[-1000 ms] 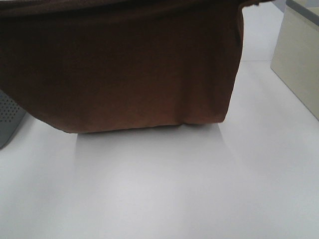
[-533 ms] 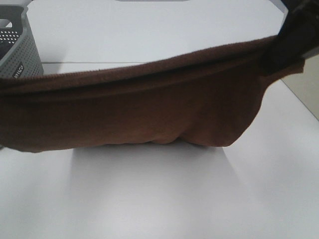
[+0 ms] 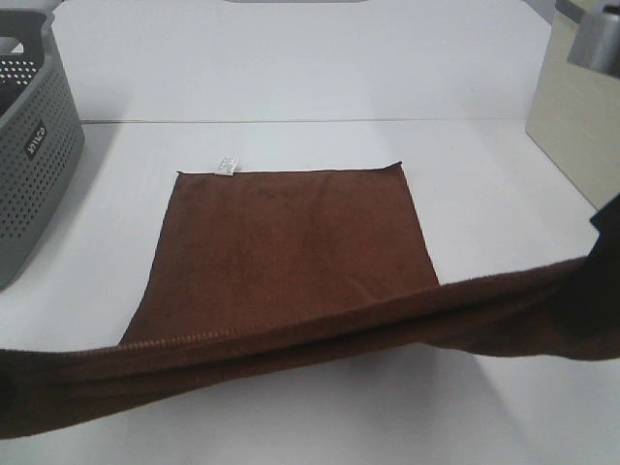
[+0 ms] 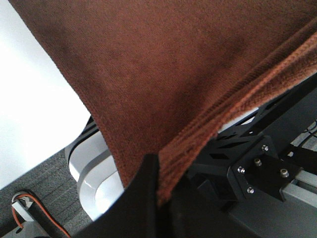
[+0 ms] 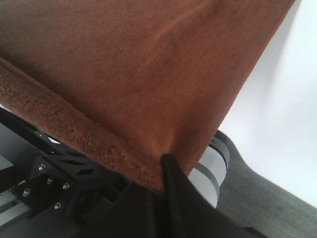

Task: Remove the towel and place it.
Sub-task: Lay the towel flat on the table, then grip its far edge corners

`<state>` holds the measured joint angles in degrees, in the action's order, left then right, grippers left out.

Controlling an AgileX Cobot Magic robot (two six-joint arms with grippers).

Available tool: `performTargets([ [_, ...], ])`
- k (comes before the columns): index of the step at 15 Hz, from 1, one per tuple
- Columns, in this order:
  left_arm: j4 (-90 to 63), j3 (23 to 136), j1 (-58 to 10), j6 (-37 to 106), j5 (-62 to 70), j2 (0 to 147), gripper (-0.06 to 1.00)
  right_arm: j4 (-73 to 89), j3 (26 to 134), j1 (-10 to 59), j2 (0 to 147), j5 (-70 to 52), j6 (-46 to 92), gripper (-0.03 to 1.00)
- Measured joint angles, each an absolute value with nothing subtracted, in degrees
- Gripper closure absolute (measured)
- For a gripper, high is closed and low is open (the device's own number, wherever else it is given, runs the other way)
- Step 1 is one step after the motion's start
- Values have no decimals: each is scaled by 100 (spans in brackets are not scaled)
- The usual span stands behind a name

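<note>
The dark brown towel [image 3: 291,242] has its far half lying flat on the white table [image 3: 291,87], with a small white tag [image 3: 228,165] at its far left corner. Its near edge is raised and stretched taut across the front of the exterior high view. My right gripper [image 3: 599,295] shows as a dark shape at the right end of that edge. In the wrist views my left gripper [image 4: 159,171] and my right gripper [image 5: 164,166] are each shut on a corner of the towel [image 4: 163,74], whose cloth [image 5: 138,74] fills most of both frames.
A grey perforated basket [image 3: 34,145] stands at the left edge of the table. A beige box [image 3: 572,116] stands at the far right. A seam [image 3: 320,120] crosses the table behind the towel.
The towel hung high and covered most of the view. It has come down and forward, its far part now lies flat on the table, and the held edge is low at the front.
</note>
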<state>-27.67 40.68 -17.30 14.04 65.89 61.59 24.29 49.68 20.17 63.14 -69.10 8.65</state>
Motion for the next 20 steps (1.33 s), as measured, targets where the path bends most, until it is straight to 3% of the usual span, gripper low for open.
performTargets([
  [5,-2888,3759,-1879,1547,6606,6618,94,2538,4188,1988,6383,-6847,865,96],
  [11,-2441,3759,-3484,859,6400,8182,94,2498,3598,1971,7523,-6795,1031,96],
  [20,-2257,4228,-3547,550,6274,9345,94,2504,3346,1919,8795,-6194,1616,96],
])
